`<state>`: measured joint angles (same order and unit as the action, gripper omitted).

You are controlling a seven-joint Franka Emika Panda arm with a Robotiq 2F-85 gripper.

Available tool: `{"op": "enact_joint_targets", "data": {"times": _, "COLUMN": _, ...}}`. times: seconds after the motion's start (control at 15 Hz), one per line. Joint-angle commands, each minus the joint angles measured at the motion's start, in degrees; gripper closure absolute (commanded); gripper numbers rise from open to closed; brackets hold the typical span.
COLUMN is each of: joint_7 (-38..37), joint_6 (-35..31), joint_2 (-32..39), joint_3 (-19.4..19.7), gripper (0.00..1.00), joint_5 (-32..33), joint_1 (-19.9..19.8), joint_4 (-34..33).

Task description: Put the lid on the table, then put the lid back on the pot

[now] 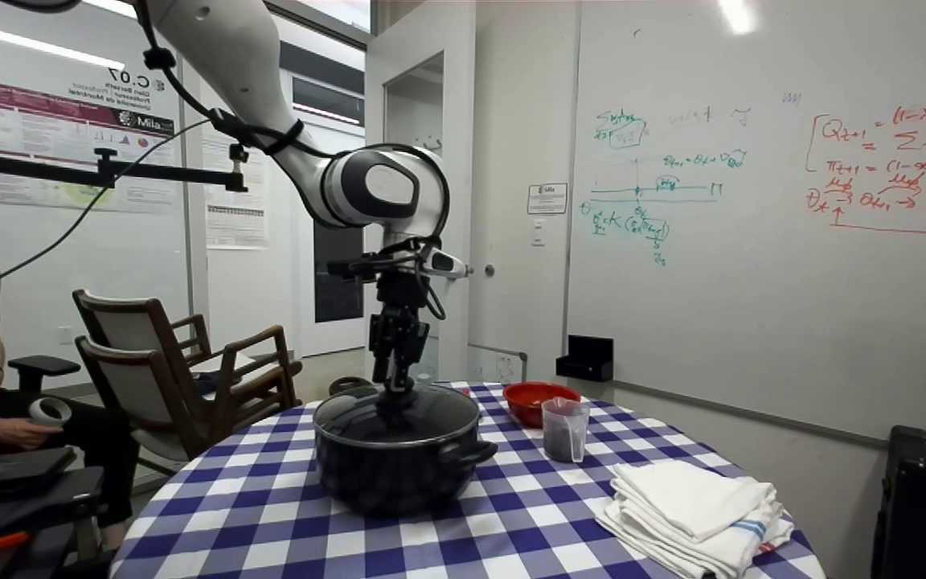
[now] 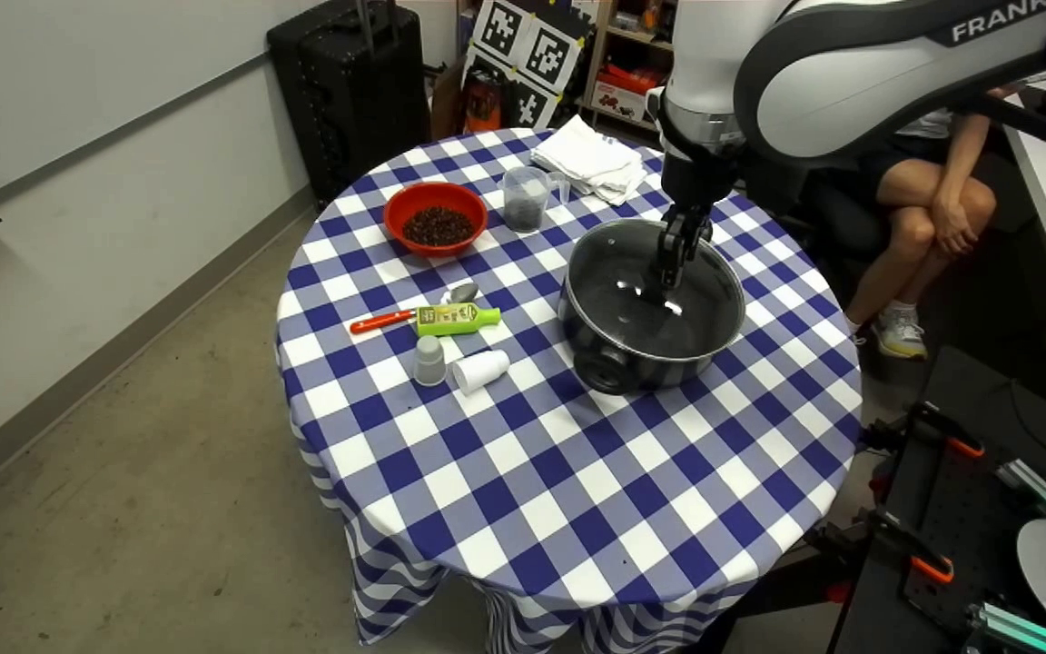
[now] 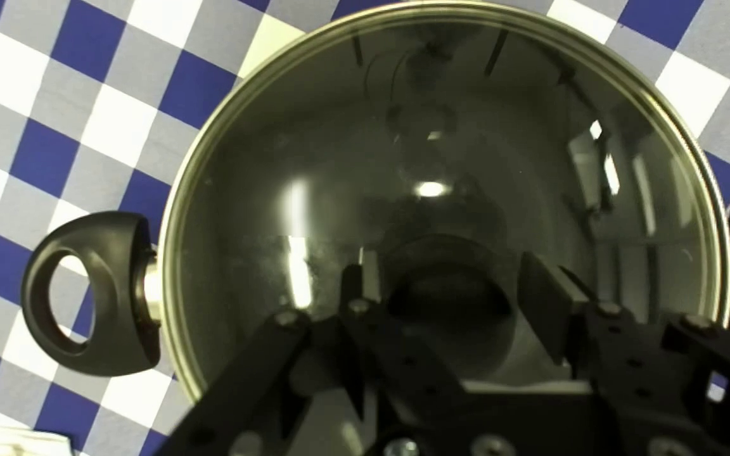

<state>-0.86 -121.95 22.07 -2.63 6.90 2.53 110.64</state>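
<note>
Black, squat and two-handled, the pot (image 1: 395, 474) stands on the checkered table (image 2: 614, 509) and bears the lid (image 3: 447, 158), seated level on its rim as far as the views show. Above the pot, the gripper (image 3: 454, 282) points down; in the wrist view its fingers (image 3: 545, 310) stand parted, one to each side of the lid's knob (image 1: 396, 396), with no grip evident. Near the pot stand a clear measuring cup (image 2: 525, 204) and, farther from it, a red bowl (image 2: 405, 202). Stage of the task: the lid on the pot suits either the outset or the close, and this moment alone cannot settle which. If the outset, everything is left to do: grasping the knob, lifting the lid, laying it on the table beside the pot, and returning it. If the close, presumably only withdrawal upward from the pot is left.
</note>
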Motion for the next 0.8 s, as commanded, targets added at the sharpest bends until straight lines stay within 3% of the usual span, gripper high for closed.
{"op": "enact_joint_targets", "data": {"times": 0.0, "joint_7": 1.69, "joint_6": 3.15, "joint_2": 0.48, "joint_3": -0.06, "gripper": 0.10, "joint_5": -1.32, "joint_1": 0.06, "joint_4": -2.39}}
{"op": "enact_joint_targets", "data": {"times": 0.13, "joint_7": 1.48, "joint_6": 3.49, "joint_2": 0.43, "joint_3": -0.01, "gripper": 0.01, "joint_5": -1.43, "joint_1": 0.02, "joint_4": -2.67}}
{"op": "enact_joint_targets", "data": {"times": 0.73, "joint_7": 0.11, "joint_6": 1.64, "joint_2": 0.13, "joint_3": 0.47, "gripper": 0.00, "joint_5": -0.29, "joint_1": 0.36, "joint_4": -1.31}}
